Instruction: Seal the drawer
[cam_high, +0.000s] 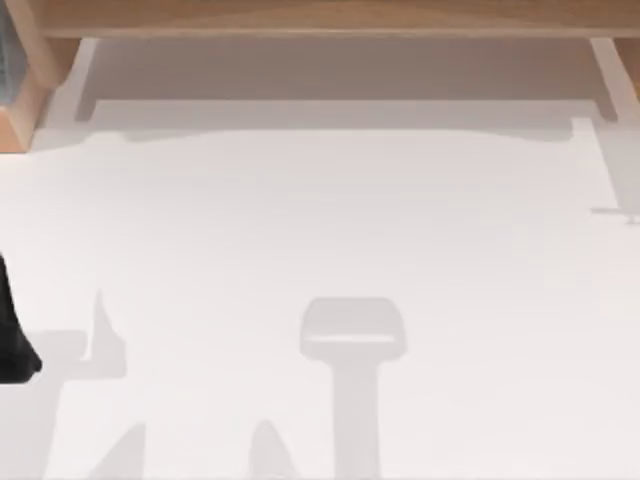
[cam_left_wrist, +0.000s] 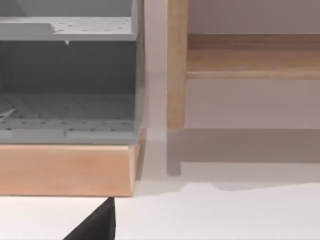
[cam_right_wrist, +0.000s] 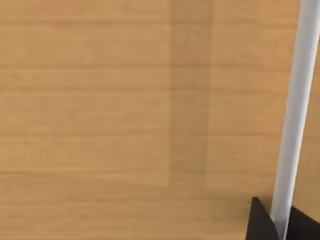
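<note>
In the right wrist view a light wooden drawer front (cam_right_wrist: 125, 120) is very close. A slim white handle bar (cam_right_wrist: 294, 110) runs across it. My right gripper (cam_right_wrist: 283, 226) has one black fingertip (cam_right_wrist: 261, 224) on each side of that bar, pressed against it. In the top view, wooden furniture (cam_high: 320, 18) runs along the table's far edge. My left arm (cam_high: 12, 340) stays at the left edge of the top view. One dark fingertip (cam_left_wrist: 97, 225) of it shows in the left wrist view, above the white table.
A wooden-based unit (cam_left_wrist: 65, 170) with grey perforated shelves (cam_left_wrist: 67, 107) stands at the far left, also visible in the top view (cam_high: 22, 100). Beside it are a wooden post (cam_left_wrist: 176, 65) and a wooden rail (cam_left_wrist: 252, 57). The white table (cam_high: 330, 230) spreads out in front.
</note>
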